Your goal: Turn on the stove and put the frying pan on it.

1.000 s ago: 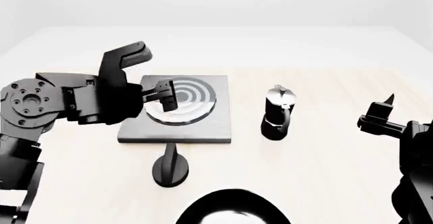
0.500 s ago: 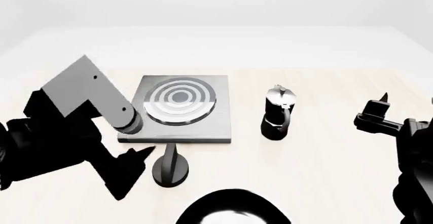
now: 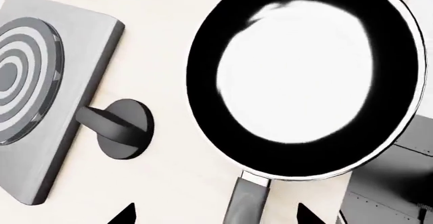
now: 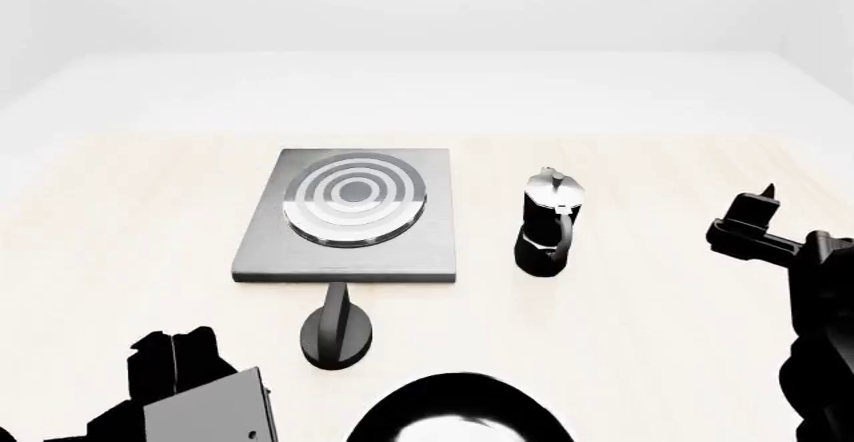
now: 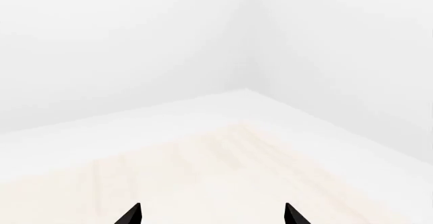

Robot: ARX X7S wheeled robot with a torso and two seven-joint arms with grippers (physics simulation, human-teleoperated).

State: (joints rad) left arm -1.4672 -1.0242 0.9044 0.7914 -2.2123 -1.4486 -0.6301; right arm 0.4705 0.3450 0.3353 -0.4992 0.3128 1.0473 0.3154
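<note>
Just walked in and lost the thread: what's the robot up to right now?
Nothing is held. The left gripper, open, hovers over the frying pan, lined up with its handle. The pan lies on the table near the robot, beside the knob, not on the stove. The right gripper is open, off to the side.

1. Stove (image 4: pixel 350 224): flat grey plate, burner w/ concentric light/dark grey rings.
2. Knob (image 4: pixel 335 334): plain black, matte; beside the left pincer (image 3: pixel 213 215) tips in the wrist view.
3. Frying pan (image 3: pixel 301 74): black body, glossy white-reflecting inside, thin pale rim line; dark grey handle runs between the pincer's black tips.
4. Moka pot (image 4: pixel 547 222): black base, silver top.
5. Bench (image 4: pixel 641 312): pale beige wood grain.
6. Right pincer (image 5: pixel 212 215): black tips over the beige bench, white walls.
</note>
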